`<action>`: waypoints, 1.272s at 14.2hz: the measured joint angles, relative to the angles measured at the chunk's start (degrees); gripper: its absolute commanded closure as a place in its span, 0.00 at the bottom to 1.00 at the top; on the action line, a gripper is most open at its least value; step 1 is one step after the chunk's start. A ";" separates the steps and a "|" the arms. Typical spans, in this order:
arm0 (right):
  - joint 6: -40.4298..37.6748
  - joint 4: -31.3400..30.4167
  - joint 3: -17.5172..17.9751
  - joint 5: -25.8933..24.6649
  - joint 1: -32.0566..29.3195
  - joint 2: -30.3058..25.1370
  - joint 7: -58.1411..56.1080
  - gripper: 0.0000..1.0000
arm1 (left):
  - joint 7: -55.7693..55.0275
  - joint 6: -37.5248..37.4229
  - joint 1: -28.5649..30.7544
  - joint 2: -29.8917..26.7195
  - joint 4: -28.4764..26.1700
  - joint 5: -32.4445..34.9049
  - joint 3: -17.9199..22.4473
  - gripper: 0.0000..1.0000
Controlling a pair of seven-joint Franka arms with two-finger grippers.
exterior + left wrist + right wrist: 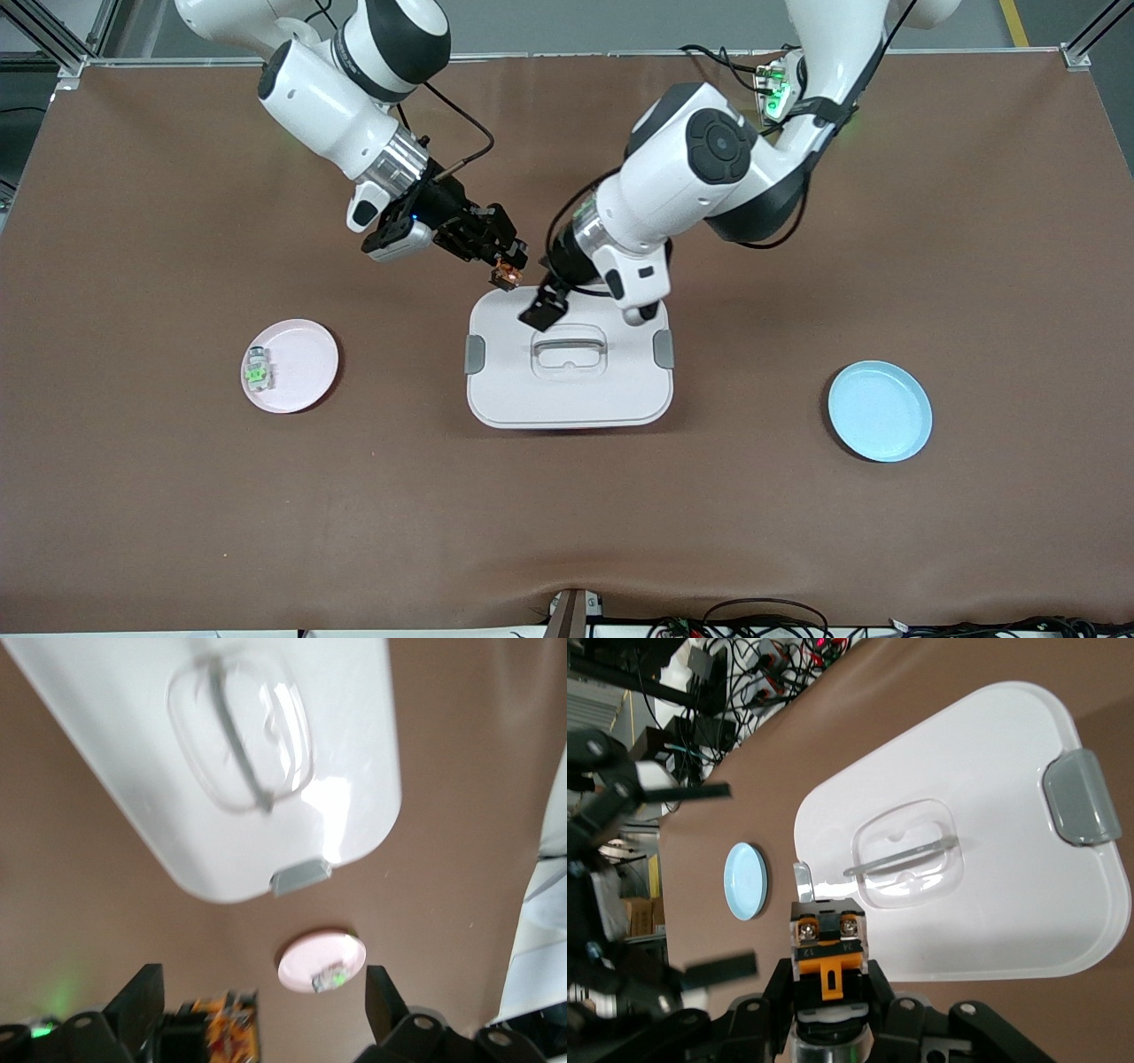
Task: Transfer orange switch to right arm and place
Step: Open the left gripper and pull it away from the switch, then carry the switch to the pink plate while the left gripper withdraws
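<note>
The orange switch (506, 277) is a small black block with an orange face, held over the edge of the white lidded box (567, 390) farthest from the front camera. My right gripper (505, 266) is shut on it; the right wrist view shows the switch (827, 948) clamped between my right gripper's (828, 973) fingers. My left gripper (537, 299) is open just beside it, over the box. In the left wrist view the switch (223, 1028) shows blurred between the spread fingers (142, 1003) of my left gripper (262, 1001), close to one of them and not gripped.
A pink plate (301, 368) holding the clear-and-green switch (258, 370) lies toward the right arm's end. A blue plate (880, 410) lies toward the left arm's end. The box lid has a clear handle (568, 347) and grey latches.
</note>
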 measured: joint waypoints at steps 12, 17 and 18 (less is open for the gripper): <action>-25.08 6.28 -1.25 -33.52 -7.63 -0.08 -19.55 1.00 | 19.63 -8.23 12.56 -1.57 0.01 13.28 0.61 0.00; -33.95 8.97 -1.64 -40.94 -14.29 -0.18 -43.42 1.00 | 40.46 -11.87 20.88 -2.45 0.03 14.14 0.84 0.00; -34.93 9.02 -1.72 -41.66 -16.00 -0.18 -48.07 1.00 | 44.42 -13.47 22.56 -2.70 0.03 15.42 0.86 0.00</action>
